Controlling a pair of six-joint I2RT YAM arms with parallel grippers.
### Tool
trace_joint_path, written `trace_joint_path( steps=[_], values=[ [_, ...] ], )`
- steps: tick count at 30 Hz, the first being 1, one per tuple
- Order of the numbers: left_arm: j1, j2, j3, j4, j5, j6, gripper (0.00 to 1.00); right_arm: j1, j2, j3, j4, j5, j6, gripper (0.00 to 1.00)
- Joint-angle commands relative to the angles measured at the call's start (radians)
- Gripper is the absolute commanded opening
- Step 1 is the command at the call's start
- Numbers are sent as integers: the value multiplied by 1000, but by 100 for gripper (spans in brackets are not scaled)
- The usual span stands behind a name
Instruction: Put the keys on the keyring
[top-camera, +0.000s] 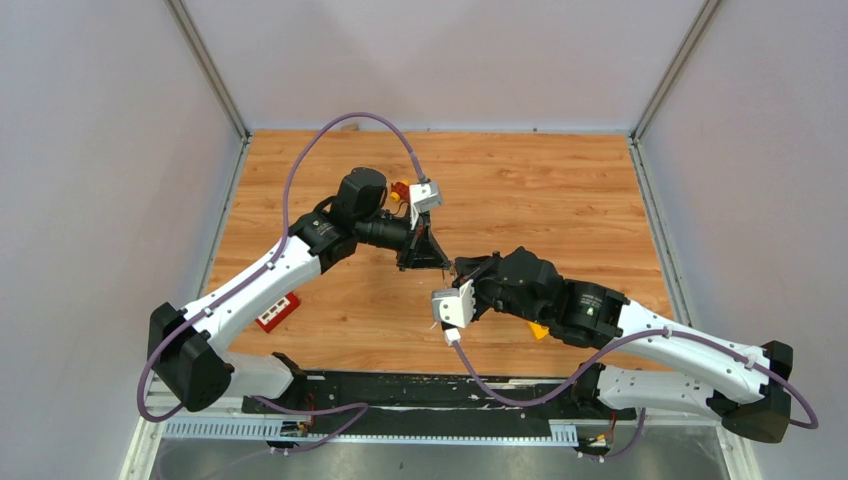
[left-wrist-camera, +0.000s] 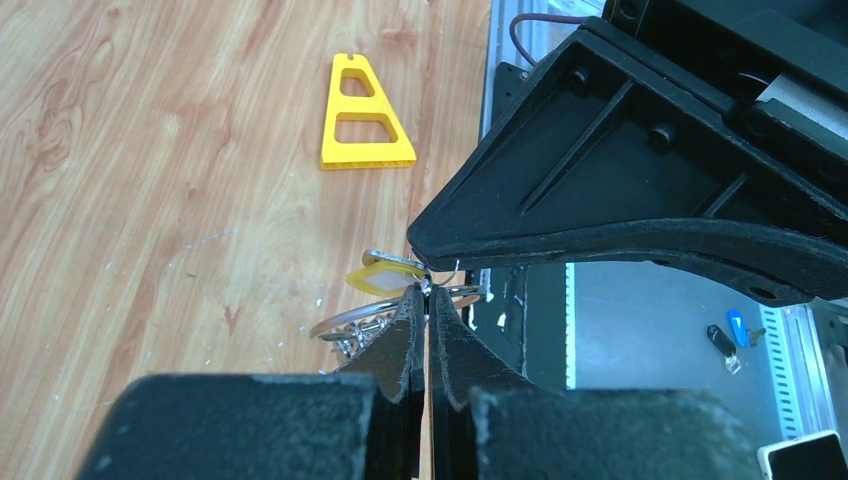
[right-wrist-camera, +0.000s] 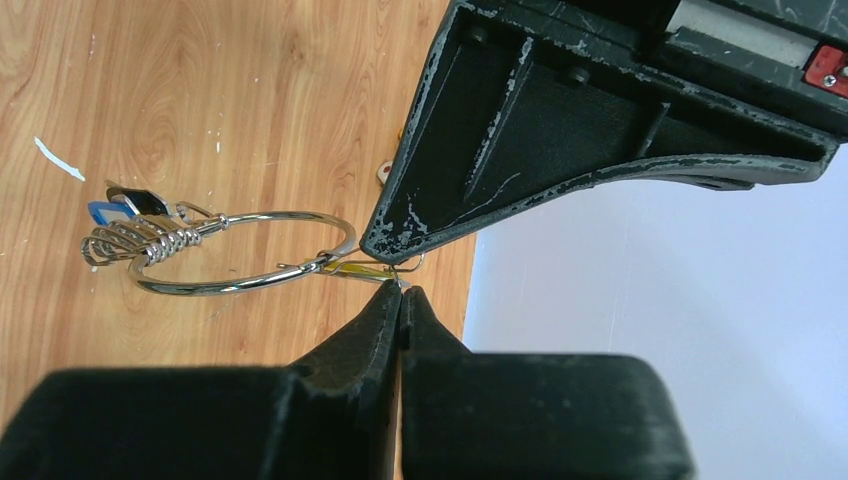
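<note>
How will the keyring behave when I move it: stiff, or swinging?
The keyring looks like thin stiff wire, so it probably keeps its shape. The keys bunch at one end, so it will likely tilt and swing. Polished metal may slip.

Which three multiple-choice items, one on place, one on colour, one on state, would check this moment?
1. Where is the yellow triangle?
A. flat on the wooden table, apart from the ring
B. threaded on the ring
C. standing upright on its base
2. What colour is the tag beside the ring's coiled end?
A. red
B. blue
C. green
3. How do the left tool and right tool stand?
A. both open
B. both shut
C. one open, one shut
Key: 1 A, bare wood separates triangle and ring; 2 B, the tag shows blue; 3 B, each tool's fingers are pressed together.
</note>
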Motion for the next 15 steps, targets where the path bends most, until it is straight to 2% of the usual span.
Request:
trace_joint_path(
  steps=[1,15],
  values=[
    [-27,-14,20,7,74,23,0,8,-13,10,149,30,7,0],
    [-28,-23,12,16,135,24,0,10,-20,-16,180,47,-15,0]
  ],
)
